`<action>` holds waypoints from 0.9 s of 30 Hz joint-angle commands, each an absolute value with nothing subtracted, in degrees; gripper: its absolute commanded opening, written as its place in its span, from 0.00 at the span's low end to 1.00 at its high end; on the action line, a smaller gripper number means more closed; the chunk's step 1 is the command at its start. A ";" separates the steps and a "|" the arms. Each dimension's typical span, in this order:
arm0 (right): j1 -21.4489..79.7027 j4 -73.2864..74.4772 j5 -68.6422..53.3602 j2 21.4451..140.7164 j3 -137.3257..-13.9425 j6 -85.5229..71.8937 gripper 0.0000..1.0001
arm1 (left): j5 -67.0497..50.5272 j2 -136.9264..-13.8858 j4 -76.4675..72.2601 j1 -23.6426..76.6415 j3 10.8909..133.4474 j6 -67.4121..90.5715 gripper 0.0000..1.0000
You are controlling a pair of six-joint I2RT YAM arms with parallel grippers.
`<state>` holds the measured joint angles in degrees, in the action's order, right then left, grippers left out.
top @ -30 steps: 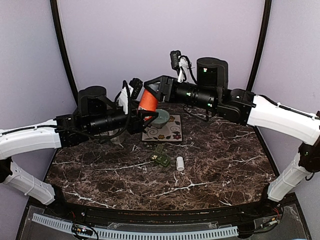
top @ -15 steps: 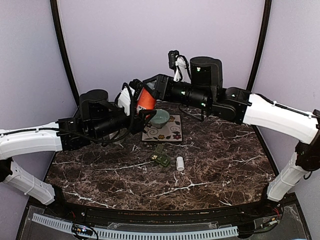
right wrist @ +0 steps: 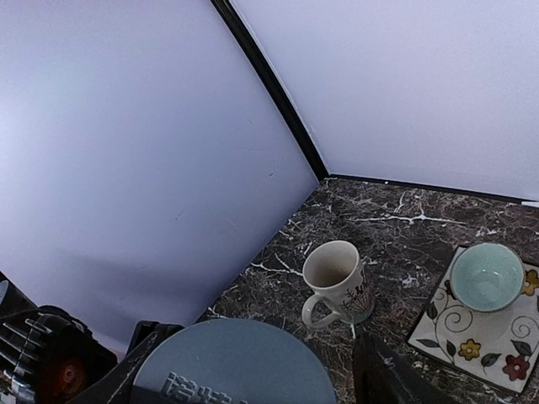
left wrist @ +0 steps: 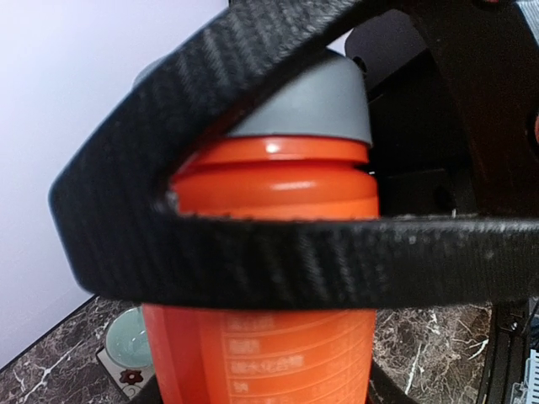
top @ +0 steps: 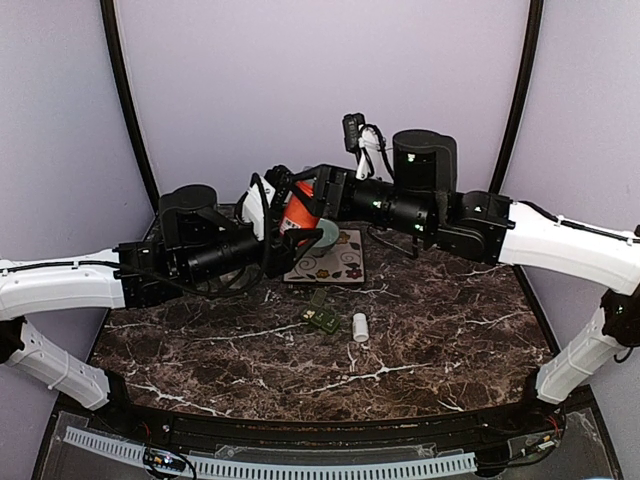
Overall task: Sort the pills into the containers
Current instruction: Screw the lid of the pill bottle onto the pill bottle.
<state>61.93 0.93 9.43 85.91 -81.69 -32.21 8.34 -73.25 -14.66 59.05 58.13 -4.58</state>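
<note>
Evidently both arms meet mid-air over the back of the table to get a cap off. The left gripper is clamped round the orange bottle, its carbon-weave fingers banding the neck just under the grey-looking cap. That keeps the bottle roughly upright & steady w/ the top left free. The right gripper sits at that cap, prob. to twist or lift it. Its wrist view shows the cap's disc between two dark finger stubs, but whether they press on it or stand clear I can't tell. Holding the bottle aloft prob. gives both wrists room to work. The containers, i.e. the pill box, lie on the marble near mid-table, in front of the flowered tile that carries the pale green bowl. The box is just beside a small white cylinder & well apart from both grippers. It's a small dark green strip, low & flat; lids, compartments & any pills are too small to make out.
</note>
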 commanded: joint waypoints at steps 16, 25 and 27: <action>63.48 0.12 5.20 72.39 -67.38 -23.70 0.77 | -5.30 -68.13 -19.05 49.43 60.63 4.99 0.00; 62.30 0.13 1.74 63.98 -64.07 -16.12 0.81 | -34.63 -71.90 -18.65 41.69 63.90 13.07 0.00; 60.79 0.25 0.09 63.05 -64.13 -15.61 0.83 | -41.02 -73.54 -18.95 40.55 65.10 14.58 0.00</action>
<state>62.50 2.17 3.53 65.01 -64.49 -18.98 -23.79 -71.85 -16.49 42.13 61.01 10.22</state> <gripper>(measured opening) 0.822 0.534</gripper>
